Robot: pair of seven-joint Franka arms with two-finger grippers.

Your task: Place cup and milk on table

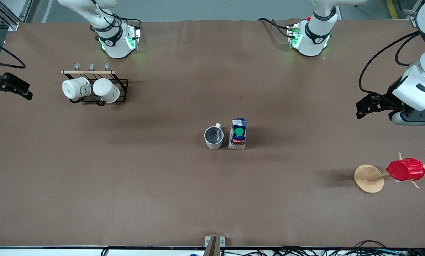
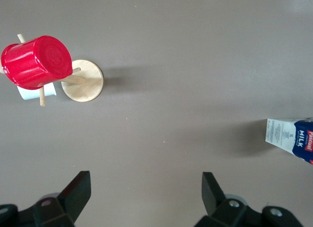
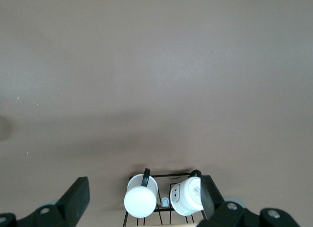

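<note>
The cup (image 1: 214, 137), a cream mug with a grey inside, stands upright on the brown table (image 1: 162, 185) near its middle. The milk (image 1: 238, 133), a blue-and-white carton with a green cap, stands right beside it toward the left arm's end; it also shows at the edge of the left wrist view (image 2: 292, 138). My left gripper (image 1: 362, 109) is open and empty, up over the table's left-arm end; its own view (image 2: 145, 189) shows bare table between its fingers. My right gripper (image 1: 20, 90) is open and empty at the right-arm end, over the table near the mug rack (image 3: 143, 197).
A black wire rack (image 1: 121, 90) holds two white mugs (image 1: 74, 88) (image 1: 106, 90) near the right arm's base. A red ribbed cup (image 1: 405, 169) hangs on a wooden peg stand (image 1: 367, 178) at the left arm's end; it also shows in the left wrist view (image 2: 36, 60).
</note>
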